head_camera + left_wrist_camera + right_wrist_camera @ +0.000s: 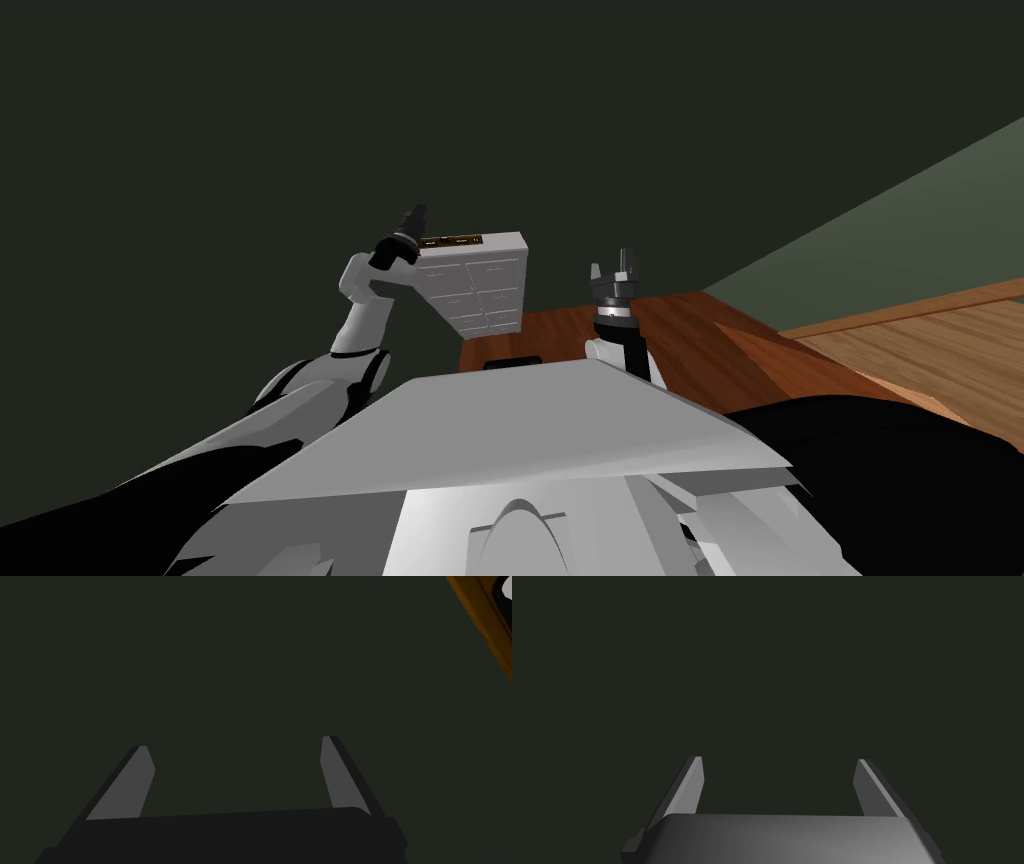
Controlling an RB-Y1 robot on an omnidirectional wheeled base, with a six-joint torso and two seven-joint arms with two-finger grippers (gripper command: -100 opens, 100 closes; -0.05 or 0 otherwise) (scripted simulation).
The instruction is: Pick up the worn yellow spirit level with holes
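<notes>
1. Dark green wall (300, 120) fills most of the head view. A paler green wall (900, 230) meets it on the right.
2. Farthest left, my left arm is raised, and the left end effector (413, 215) sits just beside the left end of the spirit level. From the head view I cannot tell whether it touches the level.
3. In the left wrist view the left end effector (235, 743) is released. Its two grey fingers (125, 786) stand wide apart with bare dark wall between them. An orange-brown strip (480, 621) crosses one corner, well off to the side of the fingers, and I cannot tell what it is.
4. Next comes the long, thin, dull yellow-brown spirit level with dark openings along it (452, 240). It lies flat on top of the chest, along its far edge.
5. Below the level is the white chest of drawers (485, 290), with rows of panelled drawer fronts, standing against the dark wall.
6. Right of the chest, the right end effector (622, 262) points upward. It is well apart from the level and touches nothing.
7. The right wrist view shows the right end effector (779, 760) released too, fingers (687, 786) spread with plain dark green between them.
8. A red-brown wooden table top runs under the chest. Lighter plank floor (930, 350) shows at the far right.
</notes>
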